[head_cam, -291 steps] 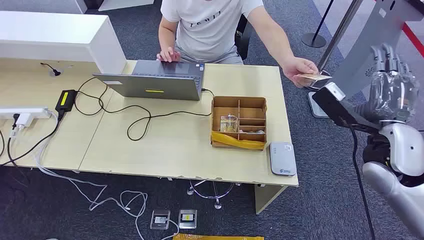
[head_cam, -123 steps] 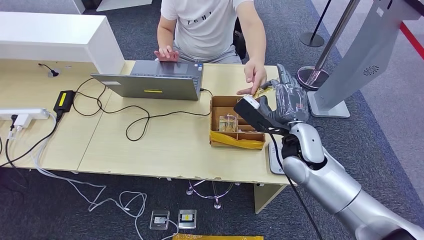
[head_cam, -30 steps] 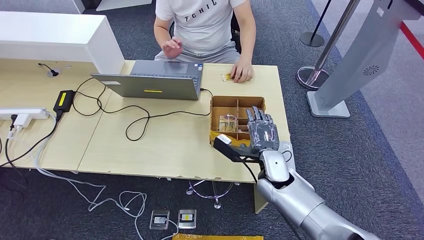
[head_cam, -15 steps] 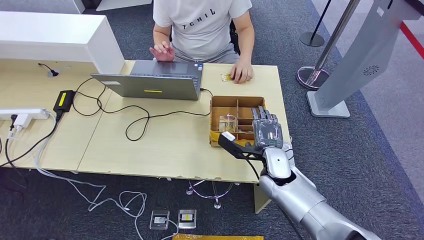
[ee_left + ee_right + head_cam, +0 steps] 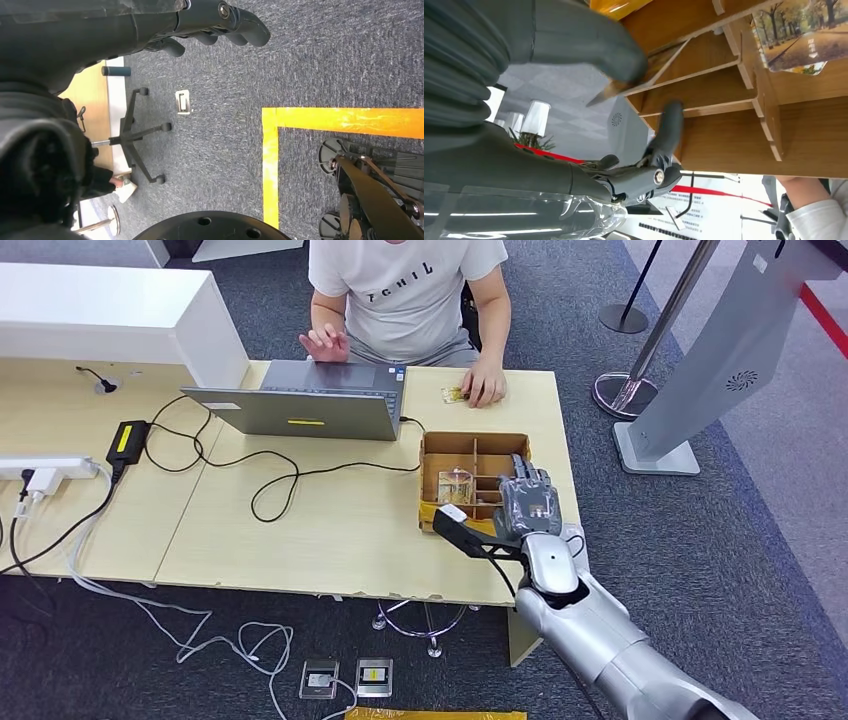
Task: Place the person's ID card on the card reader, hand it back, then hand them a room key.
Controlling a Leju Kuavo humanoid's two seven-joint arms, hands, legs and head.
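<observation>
The ID card (image 5: 455, 394) lies on the counter (image 5: 330, 540) under the person's hand (image 5: 485, 388), so the room-key step is on. The right hand (image 5: 528, 502) reaches into the cardboard organiser (image 5: 476, 445), fingers spread, grasping nothing; next it must pinch a card.

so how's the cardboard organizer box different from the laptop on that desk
The cardboard organizer box is brown, open-topped and split into compartments; the laptop is grey and opened up, a yellow sticker on its lid. The right hand reaches into the box, while a person's hand hovers at the laptop. A black cable runs to the laptop, none to the box. Both sit on the wooden desk.
</observation>
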